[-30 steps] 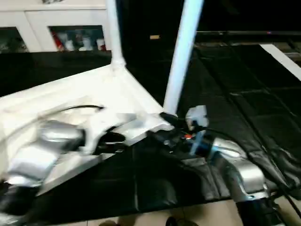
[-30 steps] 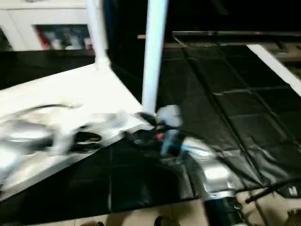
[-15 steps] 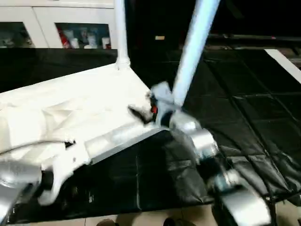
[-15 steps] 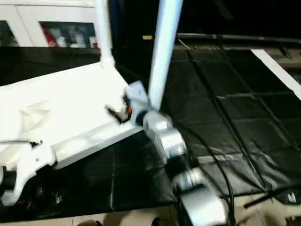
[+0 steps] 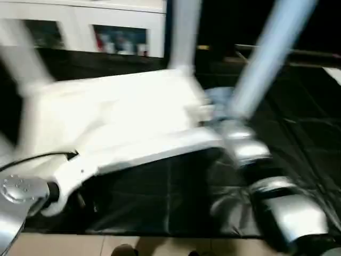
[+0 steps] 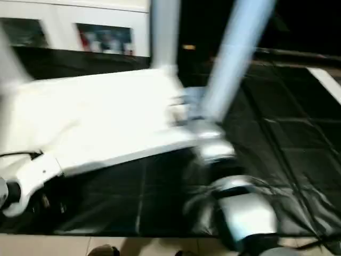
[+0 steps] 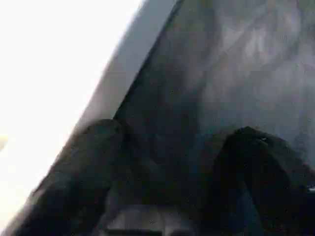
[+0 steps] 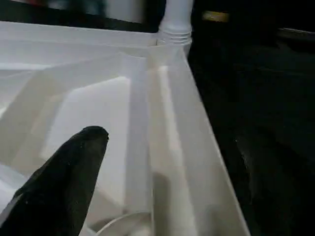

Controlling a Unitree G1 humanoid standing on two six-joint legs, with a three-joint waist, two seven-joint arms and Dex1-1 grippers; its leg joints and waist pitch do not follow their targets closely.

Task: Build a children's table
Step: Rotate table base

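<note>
Table top [image 5: 122, 117] upside down on black mat [image 5: 298, 138], legs [image 6: 234, 58] up, cabinet [image 5: 85, 32] behind; both tools spread, unladen.

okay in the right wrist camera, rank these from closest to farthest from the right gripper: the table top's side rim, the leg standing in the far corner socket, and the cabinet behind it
1. The side rim of the table top, running up between the two fingers of the right gripper.
2. The leg, plugged into the far corner where that rim ends.
3. The cabinet, in the background beyond the table top.
</note>
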